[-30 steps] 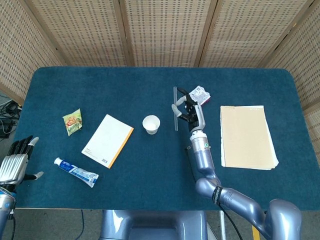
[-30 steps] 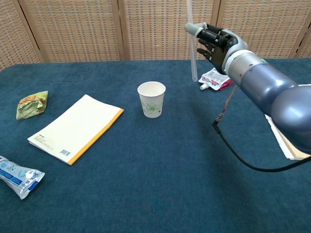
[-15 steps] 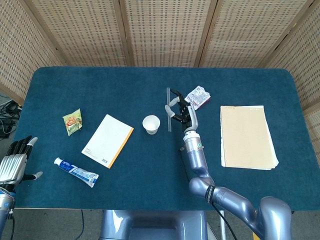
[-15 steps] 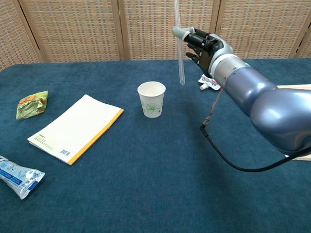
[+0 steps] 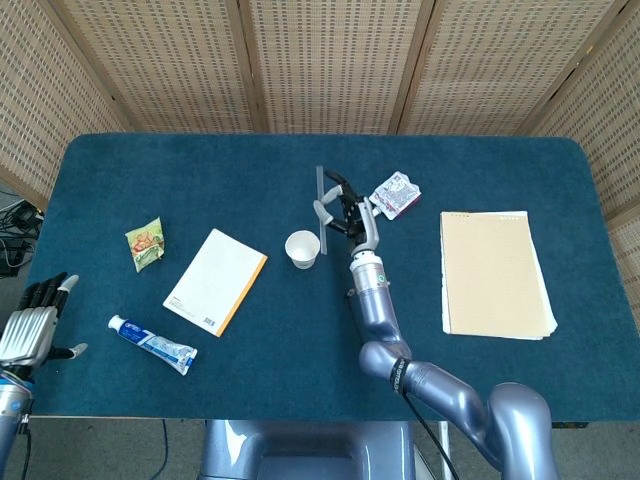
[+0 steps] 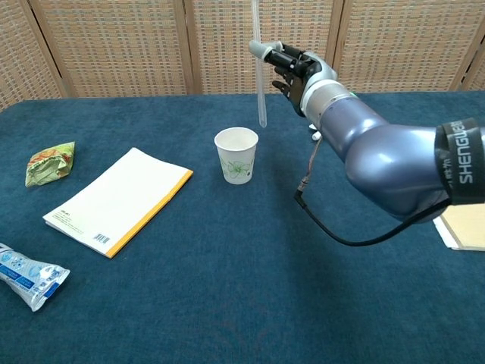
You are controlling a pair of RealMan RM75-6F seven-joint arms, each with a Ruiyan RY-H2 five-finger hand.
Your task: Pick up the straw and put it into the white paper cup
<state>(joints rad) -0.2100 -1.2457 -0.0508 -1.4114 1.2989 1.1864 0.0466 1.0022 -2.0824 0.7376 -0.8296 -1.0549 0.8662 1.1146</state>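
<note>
Gripping a clear plastic drinking straw [image 6: 258,64] between its dark fingers, the right robot hand [image 6: 292,66] is seen raised above the blue felt-covered desk [image 6: 250,273]. The straw is held upright, and its lower end hangs in the air just to the right of the white paper cup with a green leaf print [image 6: 236,155], above the level of the cup's rim and not inside it. In the head view the same straw [image 5: 321,210] shows just right of the cup [image 5: 302,249], with the right robot hand [image 5: 347,212] directly beside it.

The cup stands upright near the middle of the desk. To its left a yellow-spined white notebook [image 6: 118,200] lies flat, and further left a small green snack packet [image 6: 50,163] rests on the cloth. At the near left a blue and white toothpaste tube [image 6: 26,274] lies on its side. Behind the right arm, on the far side, a red and white sachet [image 5: 396,193] is seen, and a tan paper pad [image 5: 493,273] lies at the right of the desk.

The left robot hand [image 5: 33,325] is held at the near left edge of the desk, empty, with its fingers extended and slightly apart.
</note>
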